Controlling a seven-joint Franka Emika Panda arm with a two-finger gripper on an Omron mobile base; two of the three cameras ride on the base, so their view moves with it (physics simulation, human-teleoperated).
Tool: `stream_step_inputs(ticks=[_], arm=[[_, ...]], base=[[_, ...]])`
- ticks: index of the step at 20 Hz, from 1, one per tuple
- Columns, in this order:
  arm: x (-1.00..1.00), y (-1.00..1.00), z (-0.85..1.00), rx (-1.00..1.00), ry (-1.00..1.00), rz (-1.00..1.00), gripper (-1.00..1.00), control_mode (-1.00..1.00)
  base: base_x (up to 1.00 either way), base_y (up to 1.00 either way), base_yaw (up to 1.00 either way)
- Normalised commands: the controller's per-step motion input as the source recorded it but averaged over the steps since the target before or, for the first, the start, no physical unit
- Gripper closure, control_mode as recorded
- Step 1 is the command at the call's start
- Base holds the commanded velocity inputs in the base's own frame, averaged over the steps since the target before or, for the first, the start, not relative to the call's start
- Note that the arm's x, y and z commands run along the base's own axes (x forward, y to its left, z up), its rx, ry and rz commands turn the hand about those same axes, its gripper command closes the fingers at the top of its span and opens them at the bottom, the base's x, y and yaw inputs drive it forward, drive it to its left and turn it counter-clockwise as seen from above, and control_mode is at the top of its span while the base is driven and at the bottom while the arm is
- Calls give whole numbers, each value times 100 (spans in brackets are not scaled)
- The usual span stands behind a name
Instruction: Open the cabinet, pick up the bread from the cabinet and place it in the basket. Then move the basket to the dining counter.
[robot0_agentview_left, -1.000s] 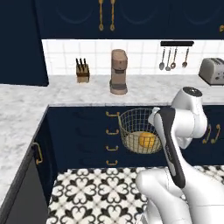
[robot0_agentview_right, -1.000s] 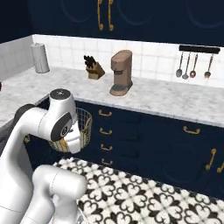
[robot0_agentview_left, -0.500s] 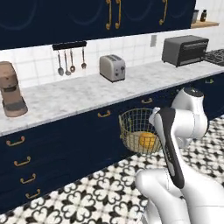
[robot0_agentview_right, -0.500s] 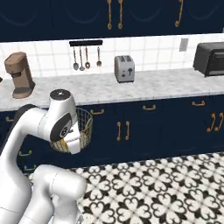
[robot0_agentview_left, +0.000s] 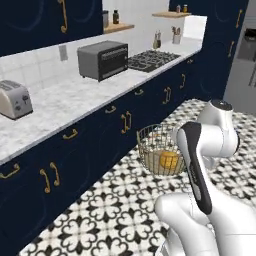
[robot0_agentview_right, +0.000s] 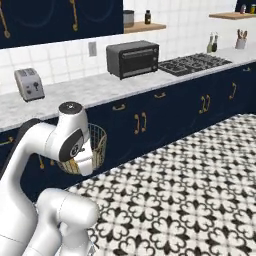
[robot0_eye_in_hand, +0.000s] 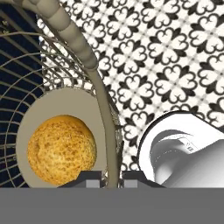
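Since the earlier frames the whole background has swung: coffee machine and hanging utensils are gone from both base views, and now toaster, oven and stove pass behind, so the base turned; basket (robot0_agentview_left: 160, 150) stays at same place rel. to the arm, carried with it.

Basket is a round bowl of thin tan-gold wire mesh w/ a thicker rim and a flat pale disc as bottom. It hangs in the air above the patterned floor (robot0_agentview_left: 115, 220), in front of the low navy cabinets (robot0_agentview_left: 75, 165), not touching them. It is about upright, mouth facing up, maybe a little tilted; no clear long axis because it is round. In right base view the basket (robot0_agentview_right: 97, 147) is partly hidden behind the arm's wrist and gripper.

Bread (robot0_agentview_left: 169, 160) lies inside on the basket bottom, a small rounded golden-yellow lump w/ rough speckled crust. In hand view the bread (robot0_eye_in_hand: 61, 149) sits on the pale disc, near the side wall; almost ball-shaped, so no pointing direction can be told.

Gripper (robot0_eye_in_hand: 107, 179) is closed on the basket rim: its two dark tips stand on either side of the rim wire at bottom of hand view, wire between them.

Further out: marble counter (robot0_agentview_left: 55, 107) carries a toaster (robot0_agentview_left: 15, 99) and a dark toaster oven (robot0_agentview_left: 103, 60); stove (robot0_agentview_left: 152, 59) is beyond it. Wall cabinet (robot0_agentview_left: 45, 20) w/ long brass handle is above, doors shut as far as visible.
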Motion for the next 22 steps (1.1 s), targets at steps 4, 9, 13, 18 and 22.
stream_step_inputs(ticks=[4, 9, 13, 18, 22], arm=[[0, 0, 0, 0, 0, 0, 100, 100], [0, 0, 0, 0, 0, 0, 100, 100], [0, 0, 0, 0, 0, 0, 100, 100], [0, 0, 0, 0, 0, 0, 100, 100], [0, 0, 0, 0, 0, 0, 100, 100]], base=[[0, -49, -85], [0, -32, -90], [0, -26, -91], [0, -24, -91], [5, -29, -83]])
